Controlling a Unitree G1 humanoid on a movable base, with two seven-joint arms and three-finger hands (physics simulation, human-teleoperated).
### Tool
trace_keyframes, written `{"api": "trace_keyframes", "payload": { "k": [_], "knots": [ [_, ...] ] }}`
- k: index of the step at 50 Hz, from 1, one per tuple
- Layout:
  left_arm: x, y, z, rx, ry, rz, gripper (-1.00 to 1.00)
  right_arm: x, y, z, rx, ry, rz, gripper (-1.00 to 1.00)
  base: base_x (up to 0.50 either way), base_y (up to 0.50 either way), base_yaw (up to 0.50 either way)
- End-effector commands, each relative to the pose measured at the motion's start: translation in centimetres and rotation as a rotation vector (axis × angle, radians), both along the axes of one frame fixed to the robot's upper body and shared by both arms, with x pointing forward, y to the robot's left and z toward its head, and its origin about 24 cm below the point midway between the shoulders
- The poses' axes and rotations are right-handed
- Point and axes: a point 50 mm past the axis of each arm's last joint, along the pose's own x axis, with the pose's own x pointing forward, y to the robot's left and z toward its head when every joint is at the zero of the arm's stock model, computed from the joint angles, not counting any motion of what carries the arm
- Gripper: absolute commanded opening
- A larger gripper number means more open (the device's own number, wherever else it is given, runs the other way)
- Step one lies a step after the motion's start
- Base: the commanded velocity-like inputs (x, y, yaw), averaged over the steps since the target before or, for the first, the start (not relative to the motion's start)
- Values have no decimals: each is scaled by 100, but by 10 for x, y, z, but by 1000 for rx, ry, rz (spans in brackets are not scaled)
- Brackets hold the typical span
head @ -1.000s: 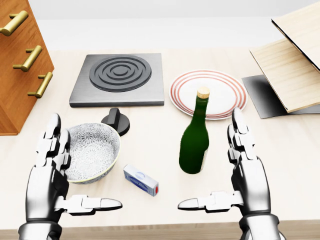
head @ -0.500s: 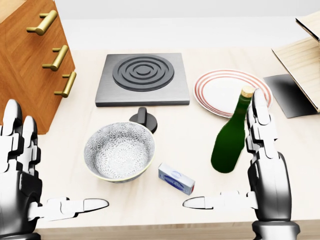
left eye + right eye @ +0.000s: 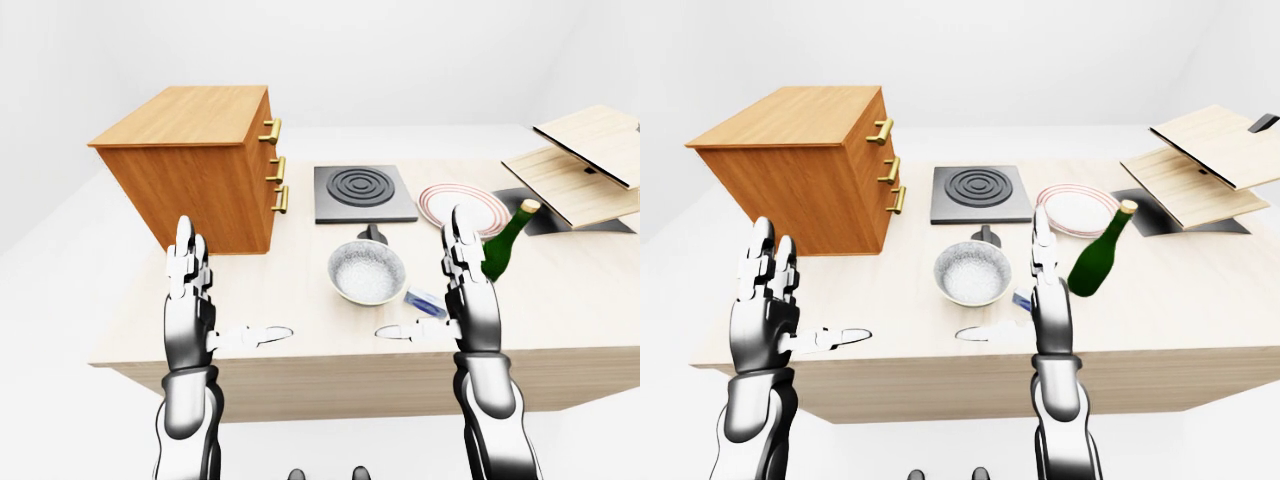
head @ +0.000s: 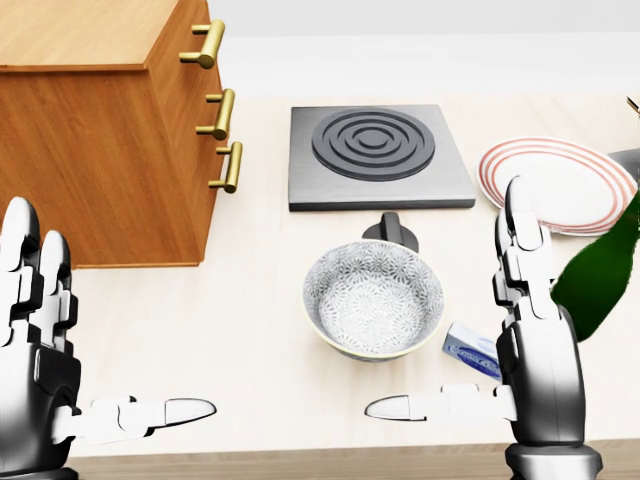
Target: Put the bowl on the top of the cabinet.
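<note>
The patterned grey bowl (image 4: 373, 300) stands empty on the light wooden table (image 4: 250, 330), low in the middle of the head view. To its left is the wooden cabinet (image 4: 90, 170) with brass handles, its flat top (image 3: 190, 112) bare. My left hand (image 4: 95, 335) is open at the bottom left, palm inward, below the cabinet and well left of the bowl. My right hand (image 4: 455, 325) is open just right of the bowl, holding nothing, thumb pointing left under it.
Above the bowl lie a grey hot plate (image 4: 375, 150) and its black knob (image 4: 397, 228). A red-rimmed plate (image 4: 560, 185), a green bottle (image 4: 600, 280) and a small blue box (image 4: 470, 350) sit to the right. Wooden boards (image 3: 585, 165) stand at far right.
The whole picture has shifted to the right: the camera has moved left, bringing the cabinet further into view. Both hands stay open and empty.
</note>
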Motion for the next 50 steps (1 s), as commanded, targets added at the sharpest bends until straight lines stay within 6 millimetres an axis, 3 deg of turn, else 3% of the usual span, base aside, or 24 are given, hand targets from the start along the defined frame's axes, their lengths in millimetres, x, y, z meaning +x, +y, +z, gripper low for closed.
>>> {"api": "trace_keyframes", "payload": {
  "k": [1, 39, 50],
  "knots": [
    [0, 0, 0, 0, 1, -4, 100, 0, 1, 1, -1, -2, 5, 100, 0, 50, 0],
    [1, -2, -1, 0, 4, -15, 100, 1, 1, -3, 4, 13, 16, 100, 0, 49, 0],
    [2, -2, -3, -2, 16, -19, 100, 2, 2, -4, 14, 22, 27, 100, 0, 18, 0]
  ]
}}
